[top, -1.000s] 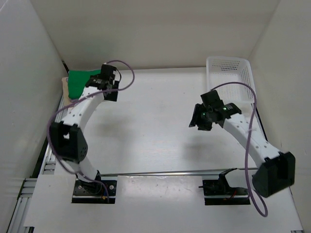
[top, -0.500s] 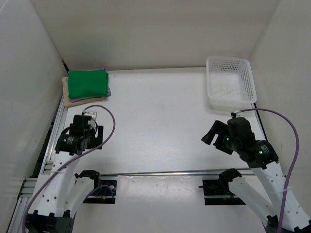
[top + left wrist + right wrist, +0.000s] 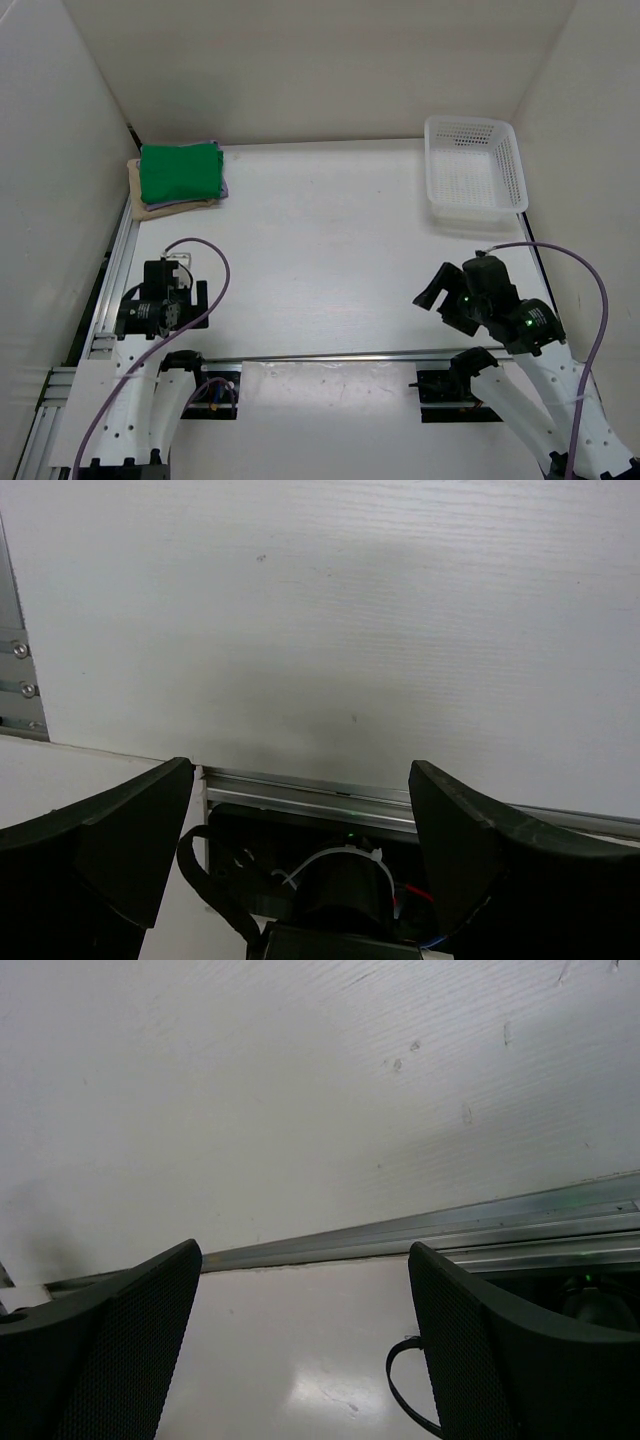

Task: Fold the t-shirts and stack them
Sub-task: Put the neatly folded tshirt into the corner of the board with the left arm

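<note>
The t-shirts lie folded in one stack at the back left corner of the table: the bright green one (image 3: 180,171) on top, a light purple edge (image 3: 224,187) under it and the tan one (image 3: 150,208) at the bottom. My left gripper (image 3: 178,272) is drawn back near its base at the front left, far from the stack, jaws wide open and empty (image 3: 300,830). My right gripper (image 3: 433,287) is raised at the front right, also open with nothing between its fingers (image 3: 305,1340).
A white mesh basket (image 3: 512,175) stands at the back right against the wall. A metal rail (image 3: 330,355) runs across the near edge in front of both arm bases. White walls close in the table on three sides.
Both arms have pulled back from the table toward their bases. The left gripper left the green shirt at the back left corner; the right gripper's jaws have spread wider.
</note>
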You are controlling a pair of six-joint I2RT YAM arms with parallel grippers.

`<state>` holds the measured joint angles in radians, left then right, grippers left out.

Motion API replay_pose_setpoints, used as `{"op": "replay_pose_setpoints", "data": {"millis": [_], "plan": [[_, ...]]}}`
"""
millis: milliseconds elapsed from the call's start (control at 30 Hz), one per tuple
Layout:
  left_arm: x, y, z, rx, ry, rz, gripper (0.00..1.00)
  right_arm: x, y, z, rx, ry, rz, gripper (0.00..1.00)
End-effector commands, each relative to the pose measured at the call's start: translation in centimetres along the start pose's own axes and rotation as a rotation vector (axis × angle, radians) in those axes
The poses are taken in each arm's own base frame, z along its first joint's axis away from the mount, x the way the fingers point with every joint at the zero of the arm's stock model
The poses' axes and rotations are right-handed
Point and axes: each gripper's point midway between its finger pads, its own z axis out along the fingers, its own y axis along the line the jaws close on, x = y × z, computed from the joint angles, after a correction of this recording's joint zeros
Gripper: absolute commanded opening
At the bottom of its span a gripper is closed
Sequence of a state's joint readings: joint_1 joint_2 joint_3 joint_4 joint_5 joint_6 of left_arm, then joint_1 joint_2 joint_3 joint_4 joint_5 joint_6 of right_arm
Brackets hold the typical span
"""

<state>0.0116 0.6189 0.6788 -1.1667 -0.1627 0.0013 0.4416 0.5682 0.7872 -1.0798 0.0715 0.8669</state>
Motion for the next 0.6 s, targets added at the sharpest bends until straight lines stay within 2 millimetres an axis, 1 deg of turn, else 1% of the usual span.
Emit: {"op": "replay_pose_setpoints", "data": {"millis": [0,33,67,367,567], "plan": [[0.4,-0.5,0.3,0.028,0.011,-0.006,1.0,0.1,0.2,0.2,-0.007,0.004,0.016,0.88],[0.7,-0.4,0.5,0.018,0.02,-0.004,1.0,0.3,-0.1,0.5,0.002,0.011,0.016,0.88],[0.9,-0.4,0.7,0.018,0.029,-0.003,1.0,0.2,0.1,0.5,-0.005,0.006,0.016,0.89],[1.0,-0.1,0.6,0.005,0.023,-0.028,1.0,0.8,-0.7,1.4,0.017,0.024,-0.012,0.89],[1.0,0.1,0.7,0.0,0.034,-0.036,1.0,0.7,-0.8,1.5,0.007,0.015,-0.034,0.9]]}}
